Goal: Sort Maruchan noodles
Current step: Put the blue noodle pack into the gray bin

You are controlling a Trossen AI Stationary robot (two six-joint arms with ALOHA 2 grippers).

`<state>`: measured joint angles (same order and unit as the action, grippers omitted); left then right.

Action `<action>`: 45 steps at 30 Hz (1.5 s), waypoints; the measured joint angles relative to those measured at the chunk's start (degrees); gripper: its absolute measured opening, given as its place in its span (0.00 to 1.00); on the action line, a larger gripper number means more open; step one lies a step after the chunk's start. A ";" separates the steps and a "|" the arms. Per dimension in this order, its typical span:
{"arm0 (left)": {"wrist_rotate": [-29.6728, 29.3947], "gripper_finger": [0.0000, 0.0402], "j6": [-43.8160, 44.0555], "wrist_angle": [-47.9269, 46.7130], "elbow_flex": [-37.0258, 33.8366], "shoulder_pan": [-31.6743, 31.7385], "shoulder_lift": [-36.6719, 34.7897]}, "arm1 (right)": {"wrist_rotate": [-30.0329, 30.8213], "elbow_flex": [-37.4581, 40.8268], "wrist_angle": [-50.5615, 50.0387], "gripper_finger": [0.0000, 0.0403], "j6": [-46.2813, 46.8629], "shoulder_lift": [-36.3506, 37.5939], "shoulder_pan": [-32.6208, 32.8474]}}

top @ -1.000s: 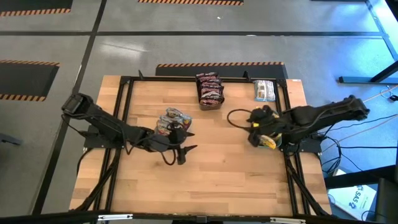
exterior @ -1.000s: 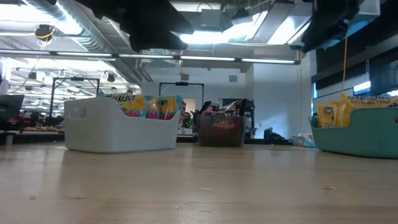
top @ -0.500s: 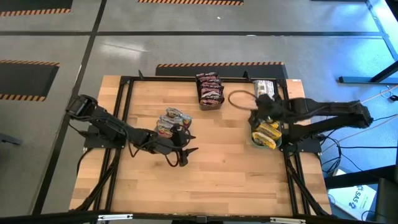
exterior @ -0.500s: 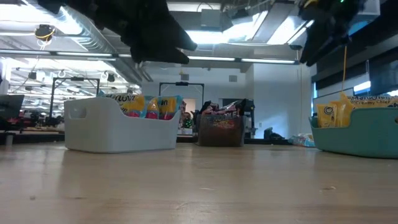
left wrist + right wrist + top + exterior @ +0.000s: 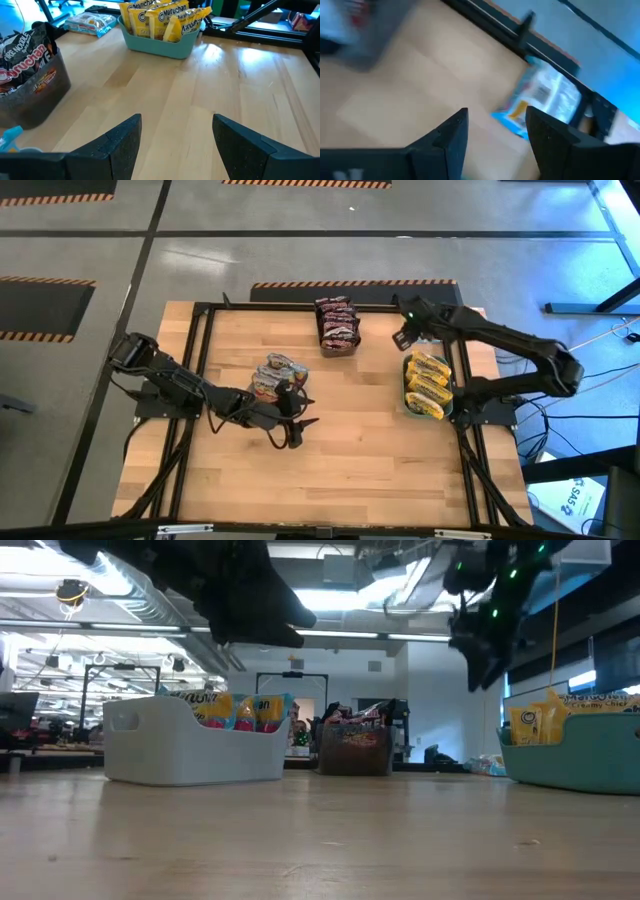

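Yellow Maruchan packets (image 5: 428, 385) lie in a teal dish (image 5: 165, 46) at the table's right. Dark red packets (image 5: 337, 323) stand in a grey bin (image 5: 40, 95) at the far middle. More packets (image 5: 240, 710) stand in a white bin (image 5: 190, 745) left of centre. One silver-white packet (image 5: 545, 97) lies flat on the table near the far right corner; it also shows in the left wrist view (image 5: 92, 22). My right gripper (image 5: 403, 337) is open and empty, above the table next to that packet. My left gripper (image 5: 297, 430) is open and empty, beside the white bin's near side.
A black metal frame (image 5: 205, 340) runs around the wooden tabletop (image 5: 350, 460). Bare wood lies across the table's near half and between the bins. My right arm (image 5: 500, 340) reaches across the far right corner, above the teal dish's far end.
My right gripper has gone from above the teal dish toward the table's far edge, to beside the silver-white packet, and the yellow packets in the dish now show uncovered.
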<state>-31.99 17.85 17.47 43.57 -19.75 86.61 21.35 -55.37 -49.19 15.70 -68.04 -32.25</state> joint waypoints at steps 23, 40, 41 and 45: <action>0.09 0.59 -2.68 -0.04 0.00 0.28 -0.04 | -11.99 -0.10 14.85 0.26 -10.08 -21.97 -29.68; -0.24 0.59 -4.53 -0.04 0.00 0.28 -0.09 | -2.58 -3.23 19.06 0.06 -9.68 -33.96 -31.05; -0.24 0.59 -4.53 -0.04 0.00 0.28 -0.09 | -3.03 -3.24 18.77 0.06 -9.73 -34.39 -31.04; -0.24 0.59 -4.52 -0.04 0.00 0.22 -0.09 | -3.25 -3.19 18.27 0.06 -11.38 -34.62 -29.12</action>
<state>-32.23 13.33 17.43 43.57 -19.53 86.52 18.10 -58.56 -30.92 4.32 -102.67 -61.37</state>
